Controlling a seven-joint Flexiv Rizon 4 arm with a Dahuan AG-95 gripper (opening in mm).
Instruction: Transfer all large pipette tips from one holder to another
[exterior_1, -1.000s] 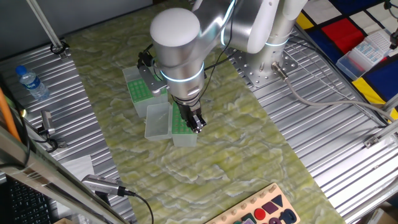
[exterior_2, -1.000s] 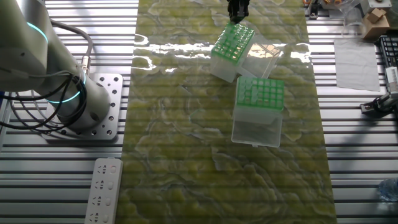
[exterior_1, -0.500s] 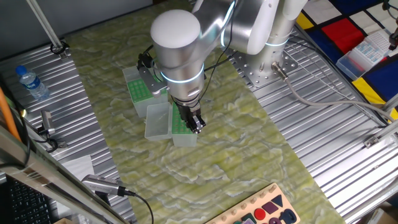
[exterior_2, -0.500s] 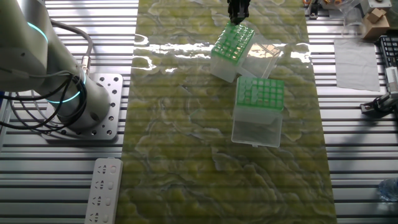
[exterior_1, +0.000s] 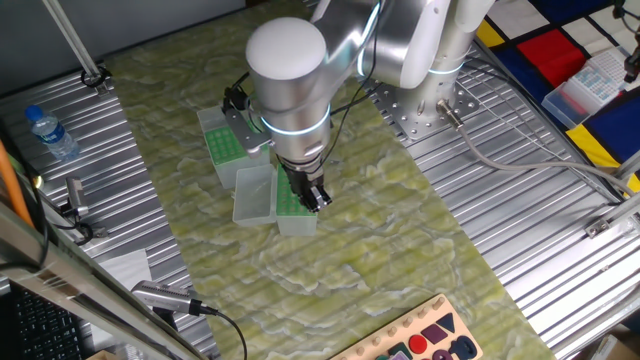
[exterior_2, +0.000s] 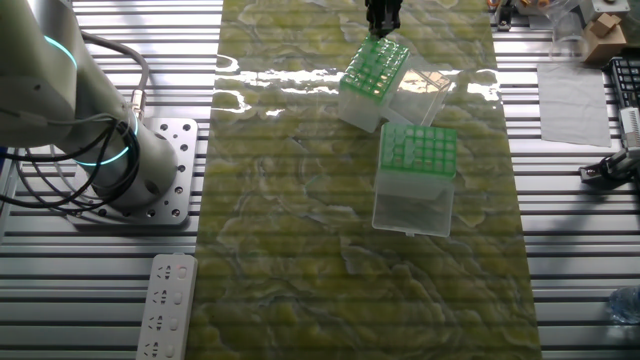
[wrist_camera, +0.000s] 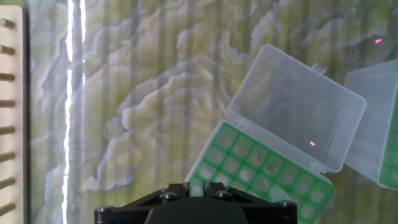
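tips (exterior_2: 376, 64) fill the rack at the mat's far edge in the other fixed view; the second rack (exterior_2: 418, 152) mid-mat looks mostly empty. your gripper (exterior_2: 382, 16) hangs above the full rack, so most transfers remain. you cannot tell its opening.

I count two pipette tip boxes (exterior_2: 374, 70) (exterior_2: 417, 178), each with one open clear lid (wrist_camera: 296, 113), one water bottle (exterior_1: 48, 133), and one white power strip (exterior_2: 167, 308) on my counter (exterior_2: 290, 250).
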